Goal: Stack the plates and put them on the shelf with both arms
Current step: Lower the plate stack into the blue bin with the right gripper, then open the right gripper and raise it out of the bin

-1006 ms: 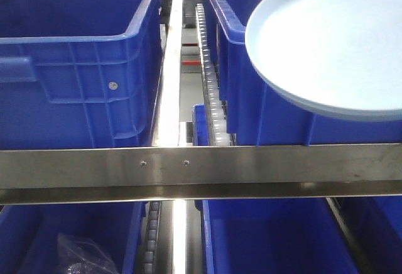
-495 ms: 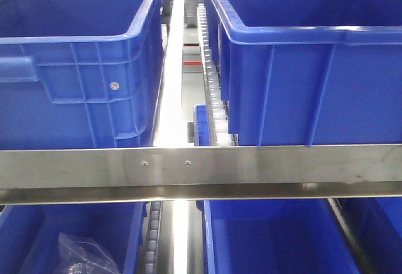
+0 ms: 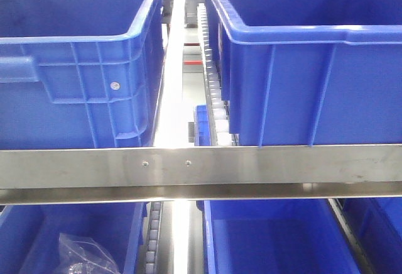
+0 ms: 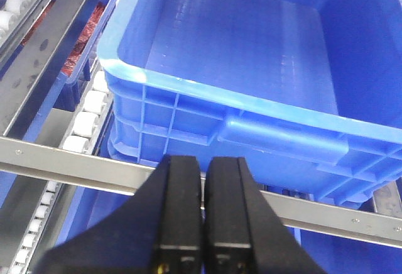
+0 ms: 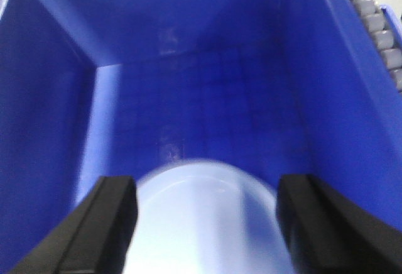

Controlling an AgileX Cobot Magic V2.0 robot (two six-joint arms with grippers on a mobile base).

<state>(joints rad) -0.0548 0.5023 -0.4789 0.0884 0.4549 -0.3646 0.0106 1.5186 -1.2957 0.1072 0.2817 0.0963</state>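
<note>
Plate [image 5: 204,220] between right gripper [image 5: 206,224] fingers | over blue bin [image 5: 339,117]

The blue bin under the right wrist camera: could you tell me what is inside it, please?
A pale-blue plate shows between the open right gripper's fingers above the blue bin's ribbed floor. The image is blurred, and the plate hides the floor beneath it.

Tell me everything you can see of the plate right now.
The plate shows only in the right wrist view, blurred. It is pale blue, smooth and slightly glossy, and looks like plastic or glazed ware. Only a rounded edge and part of its surface show, at the bottom of the picture, between the two spread black fingers of the right gripper. Whether the fingers touch it cannot be told. Behind it lies the inside of a deep blue bin. Whether it is one plate or two stacked cannot be told.
</note>
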